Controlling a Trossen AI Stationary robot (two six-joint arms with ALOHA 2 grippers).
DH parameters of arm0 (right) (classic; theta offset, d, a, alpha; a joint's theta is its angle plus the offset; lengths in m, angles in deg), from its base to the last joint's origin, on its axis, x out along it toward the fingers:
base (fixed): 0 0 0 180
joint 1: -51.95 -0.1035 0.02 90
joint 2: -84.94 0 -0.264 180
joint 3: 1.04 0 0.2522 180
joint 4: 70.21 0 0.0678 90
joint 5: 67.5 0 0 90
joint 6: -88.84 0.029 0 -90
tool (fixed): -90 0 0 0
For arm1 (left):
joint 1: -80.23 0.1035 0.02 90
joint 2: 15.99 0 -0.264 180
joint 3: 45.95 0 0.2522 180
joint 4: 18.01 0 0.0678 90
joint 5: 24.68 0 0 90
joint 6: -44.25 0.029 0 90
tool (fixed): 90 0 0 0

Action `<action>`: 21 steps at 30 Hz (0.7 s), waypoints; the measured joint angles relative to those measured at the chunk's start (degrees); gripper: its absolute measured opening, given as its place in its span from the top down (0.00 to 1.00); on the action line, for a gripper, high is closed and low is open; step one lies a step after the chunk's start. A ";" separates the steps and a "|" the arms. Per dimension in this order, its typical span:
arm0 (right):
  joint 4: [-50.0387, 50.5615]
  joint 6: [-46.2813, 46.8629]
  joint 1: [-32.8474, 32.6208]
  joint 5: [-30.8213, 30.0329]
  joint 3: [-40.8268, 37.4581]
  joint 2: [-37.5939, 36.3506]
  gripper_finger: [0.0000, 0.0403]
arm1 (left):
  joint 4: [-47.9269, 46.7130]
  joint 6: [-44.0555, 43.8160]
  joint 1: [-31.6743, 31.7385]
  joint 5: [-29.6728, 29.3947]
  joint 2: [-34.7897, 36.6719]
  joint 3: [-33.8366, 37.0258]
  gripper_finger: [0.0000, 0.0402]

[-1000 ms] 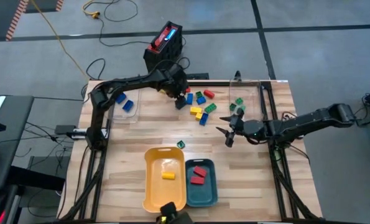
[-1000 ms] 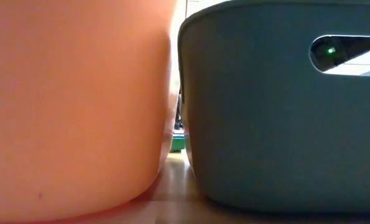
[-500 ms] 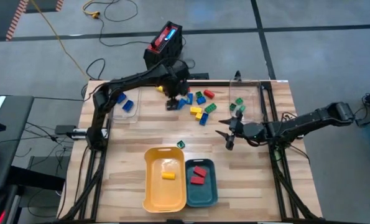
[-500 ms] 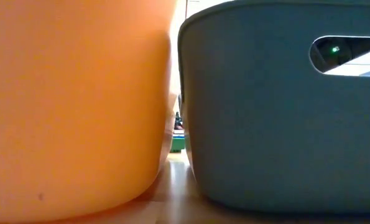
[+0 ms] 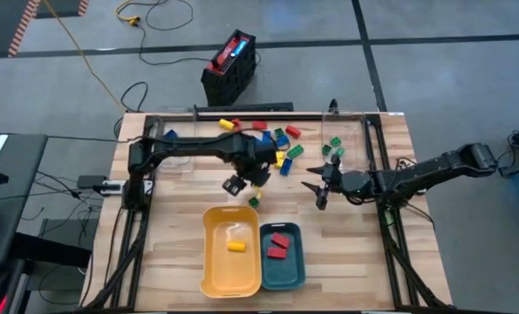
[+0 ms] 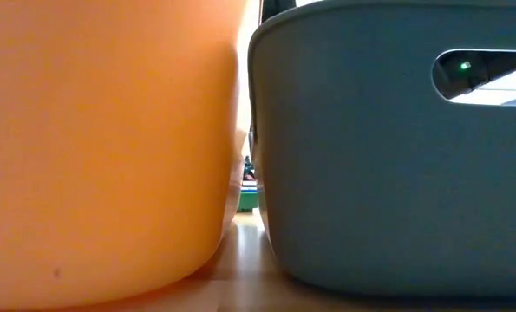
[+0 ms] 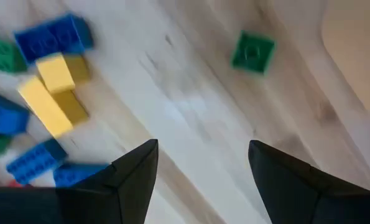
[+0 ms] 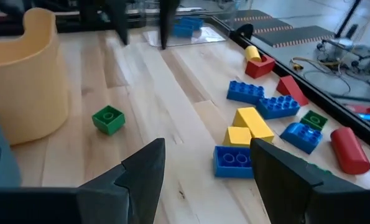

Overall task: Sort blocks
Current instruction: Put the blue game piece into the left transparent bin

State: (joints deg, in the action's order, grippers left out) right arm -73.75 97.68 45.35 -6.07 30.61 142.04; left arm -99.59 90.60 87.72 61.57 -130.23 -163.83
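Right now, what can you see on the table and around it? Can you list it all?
Loose blocks: about a dozen, red, yellow, blue, green, piled at the table's far middle.
Single green block: one, alone, just beyond the yellow tray.
Yellow tray: one, near edge; holds one yellow block.
Teal tray: one, touching the yellow tray's right side; holds two red blocks.
Clear containers: two; far right holds green blocks, far left holds blue blocks.
Black and red box: one, on the floor behind the table.
Left fingers: open, empty, over the middle.
Right fingers: open, empty, right of the pile.
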 joint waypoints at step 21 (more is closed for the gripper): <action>30.51 -12.00 -0.42 13.41 30.25 16.43 0.38 | 19.15 -37.53 -10.06 -9.85 32.22 26.56 0.39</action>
State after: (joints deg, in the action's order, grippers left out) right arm -43.24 85.68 44.93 7.34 60.86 158.47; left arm -80.44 53.07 77.66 51.72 -98.00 -137.27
